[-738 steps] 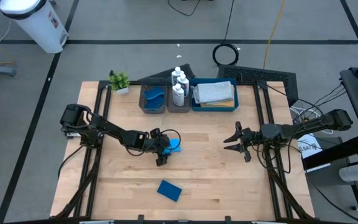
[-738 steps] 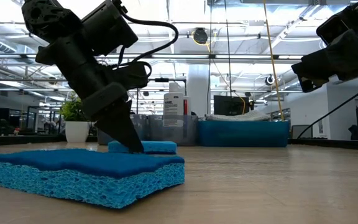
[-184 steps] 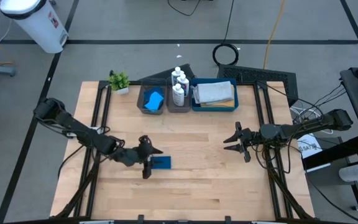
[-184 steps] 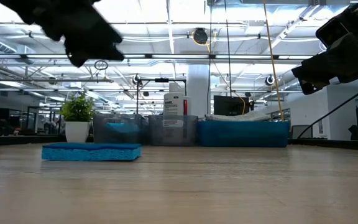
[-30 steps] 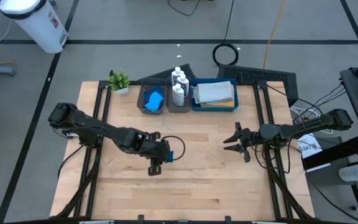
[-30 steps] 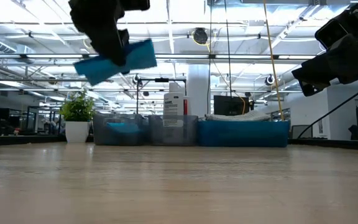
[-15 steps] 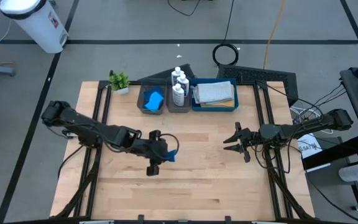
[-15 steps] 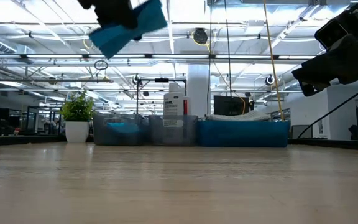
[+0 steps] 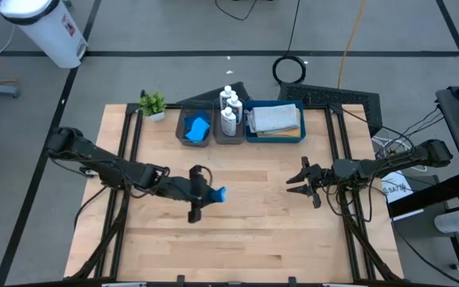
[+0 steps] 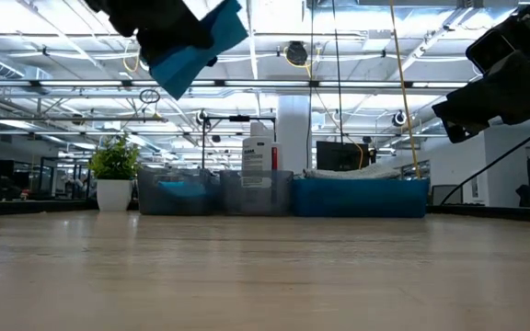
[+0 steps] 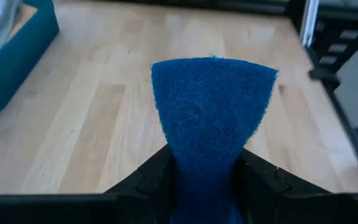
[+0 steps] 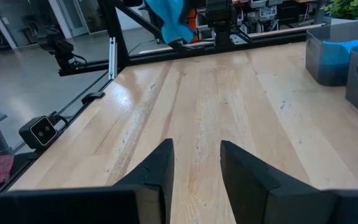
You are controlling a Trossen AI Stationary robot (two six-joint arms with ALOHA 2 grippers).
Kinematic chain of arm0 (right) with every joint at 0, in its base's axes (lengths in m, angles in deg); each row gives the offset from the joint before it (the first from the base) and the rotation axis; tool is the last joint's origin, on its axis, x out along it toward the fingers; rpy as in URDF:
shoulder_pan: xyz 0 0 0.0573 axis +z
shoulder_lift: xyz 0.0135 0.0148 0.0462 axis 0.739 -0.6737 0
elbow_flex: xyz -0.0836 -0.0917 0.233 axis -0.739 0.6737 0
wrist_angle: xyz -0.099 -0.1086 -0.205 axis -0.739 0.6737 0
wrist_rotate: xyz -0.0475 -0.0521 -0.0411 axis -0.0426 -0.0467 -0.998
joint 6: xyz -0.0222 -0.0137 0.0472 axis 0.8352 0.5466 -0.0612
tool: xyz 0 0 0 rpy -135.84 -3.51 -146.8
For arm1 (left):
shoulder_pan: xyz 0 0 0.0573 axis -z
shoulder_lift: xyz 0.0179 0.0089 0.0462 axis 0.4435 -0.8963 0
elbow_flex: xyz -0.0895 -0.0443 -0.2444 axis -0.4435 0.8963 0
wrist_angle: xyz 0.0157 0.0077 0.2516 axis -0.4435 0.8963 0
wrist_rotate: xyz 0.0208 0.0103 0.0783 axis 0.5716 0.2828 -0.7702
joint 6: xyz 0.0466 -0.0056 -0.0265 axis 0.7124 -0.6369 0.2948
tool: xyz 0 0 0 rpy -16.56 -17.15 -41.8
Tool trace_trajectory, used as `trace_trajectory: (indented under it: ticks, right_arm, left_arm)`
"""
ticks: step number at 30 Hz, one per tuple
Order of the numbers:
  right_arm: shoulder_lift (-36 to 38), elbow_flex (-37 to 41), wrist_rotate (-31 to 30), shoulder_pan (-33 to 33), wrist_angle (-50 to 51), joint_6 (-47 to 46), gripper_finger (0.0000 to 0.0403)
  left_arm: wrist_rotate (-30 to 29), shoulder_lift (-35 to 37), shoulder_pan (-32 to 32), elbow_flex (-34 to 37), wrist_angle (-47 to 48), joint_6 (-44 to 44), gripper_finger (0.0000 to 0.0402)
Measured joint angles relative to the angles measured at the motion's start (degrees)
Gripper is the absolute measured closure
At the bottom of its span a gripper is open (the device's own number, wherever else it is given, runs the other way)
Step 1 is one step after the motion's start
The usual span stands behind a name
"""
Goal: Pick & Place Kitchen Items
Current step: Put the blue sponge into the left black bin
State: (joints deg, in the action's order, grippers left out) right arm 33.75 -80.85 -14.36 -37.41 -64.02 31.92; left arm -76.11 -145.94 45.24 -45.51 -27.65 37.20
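The wooden table lies below both grippers, with bare planks under the left gripper, which hangs above the middle of the table, left of centre. At the table's far edge, beyond that gripper, stands a row of trays: the blue tray holds a folded grey cloth and sits farthest toward the right arm's side, the middle grey tray carries white bottles, and the grey tray nearest the left gripper holds a light-blue sponge. A small potted plant stands at the far left corner, beyond and to the outer side of the left gripper. The left arm stretches in from the table's left side, and the right arm reaches in from the right side, its gripper held above the table well apart from the left one, on the far side of a wide bare stretch of wood. The right gripper's fingers are spread with a clear gap of table showing between them, and nothing is in them. The left gripper's fingers are closed on a dark-blue sponge, pinched by its lower end so that the rest of it stands out past the fingertips; in the low view the sponge is lifted high above the table, tilted.
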Motion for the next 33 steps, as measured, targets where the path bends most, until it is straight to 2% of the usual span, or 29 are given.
trace_trajectory:
  ticks: [4,10,24,33]
  right_arm:
    - [0.0,-0.02,-0.01,0.0,0.0,0.01,0.0303]
    - [0.01,-0.01,-0.02,-0.01,-0.04,0.01,0.0303]
    - [0.0,0.0,-0.02,0.0,-0.02,0.02,0.0303]
    - [0.01,-0.01,-0.02,-0.01,-0.04,0.02,0.0303]
  left_arm:
    - [-1.17,3.13,0.0,5.12,-6.45,-0.95,0.0261]
    - [-7.75,7.44,-0.2,8.72,-8.06,-0.59,0.0261]
    - [-21.78,10.14,-5.51,9.0,-8.2,0.54,0.0261]
    - [-22.92,10.14,-12.47,9.0,-8.32,0.02,0.0261]
